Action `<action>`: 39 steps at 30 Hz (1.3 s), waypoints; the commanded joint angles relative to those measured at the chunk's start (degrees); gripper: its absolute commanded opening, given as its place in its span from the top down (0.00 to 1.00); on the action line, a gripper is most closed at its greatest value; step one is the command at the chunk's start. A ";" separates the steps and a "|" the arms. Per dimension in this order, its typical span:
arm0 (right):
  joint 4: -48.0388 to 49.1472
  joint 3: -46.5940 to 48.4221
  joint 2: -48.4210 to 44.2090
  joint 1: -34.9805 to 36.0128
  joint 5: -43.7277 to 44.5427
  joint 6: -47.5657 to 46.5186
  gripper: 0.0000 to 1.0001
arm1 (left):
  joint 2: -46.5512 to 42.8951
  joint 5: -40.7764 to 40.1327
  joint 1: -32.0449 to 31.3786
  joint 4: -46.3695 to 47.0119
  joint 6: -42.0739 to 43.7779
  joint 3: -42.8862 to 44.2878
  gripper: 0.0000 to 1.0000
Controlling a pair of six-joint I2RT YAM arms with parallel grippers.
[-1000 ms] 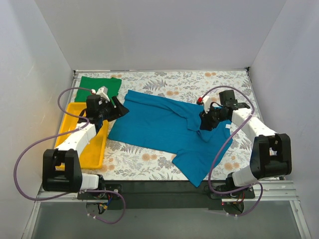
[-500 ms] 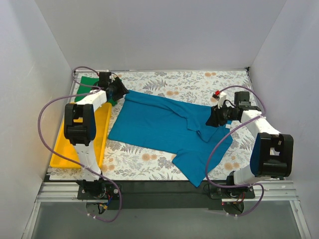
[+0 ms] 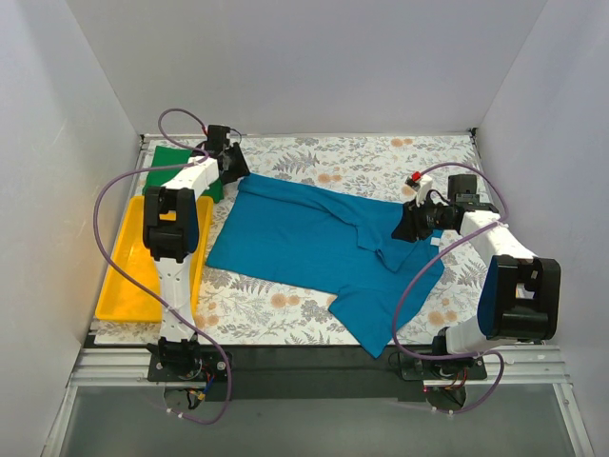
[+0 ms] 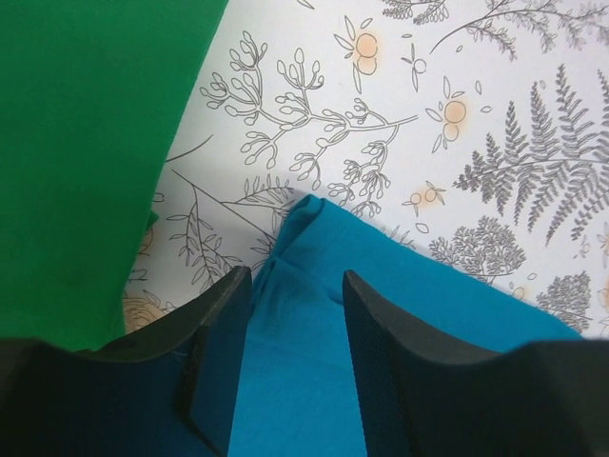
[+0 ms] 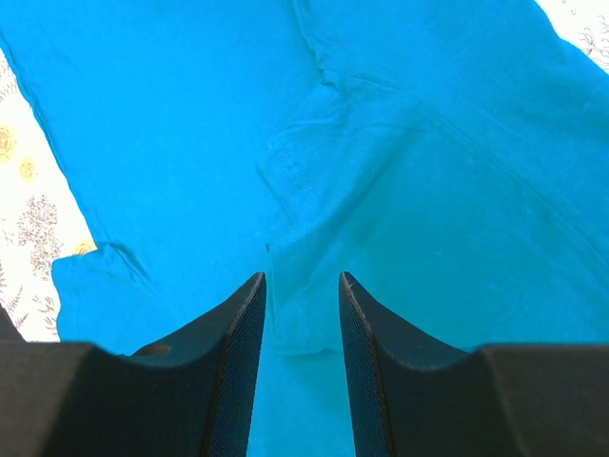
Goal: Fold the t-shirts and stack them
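The teal-blue t-shirt [image 3: 304, 238] lies spread on the floral table, with a wrinkled fold near its right side. The green t-shirt [image 3: 176, 160] lies folded at the back left. My left gripper [image 3: 233, 171] is at the teal shirt's far left corner. In the left wrist view that gripper [image 4: 297, 278] is open, astride the corner of the teal shirt [image 4: 428, 286], with the green shirt [image 4: 86, 143] to its left. My right gripper [image 3: 407, 227] hovers low over the shirt's right part. In the right wrist view it [image 5: 303, 278] is open above a seam of the teal cloth [image 5: 400, 143].
A yellow tray [image 3: 133, 276] lies along the table's left edge, under the left arm's upper link. White walls close in the left, back and right. Purple cables loop out from both arms. The table's [image 3: 381, 162] floral cover shows at the back and front.
The left arm swung from above the yellow tray to the teal shirt's far left corner, and its jaws narrowed. The right gripper shifted slightly right, then held still.
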 commanded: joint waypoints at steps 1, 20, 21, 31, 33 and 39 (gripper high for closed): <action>1.11 -0.01 -1.72 0.02 -1.31 0.41 0.57 | -0.82 -1.49 0.04 -3.03 3.50 2.11 0.59; 1.02 -0.36 -1.98 -0.86 -1.13 0.32 0.57 | 1.20 3.53 -0.05 -4.88 4.38 3.87 0.75; 1.02 -0.45 -1.98 -0.94 -1.13 0.32 0.57 | 1.29 3.44 -0.05 -4.88 4.46 3.87 0.79; 1.02 -0.54 -2.07 -1.30 -1.31 0.32 0.57 | -0.12 2.56 -0.05 -4.79 5.60 3.96 1.00; 1.02 -0.54 -2.07 -1.38 -1.31 0.32 0.57 | -0.82 2.38 -0.05 -4.70 5.69 2.91 1.00; 0.94 -0.72 -2.33 -1.56 -1.40 0.32 0.57 | -4.68 1.16 -0.05 -2.33 6.31 -1.84 1.00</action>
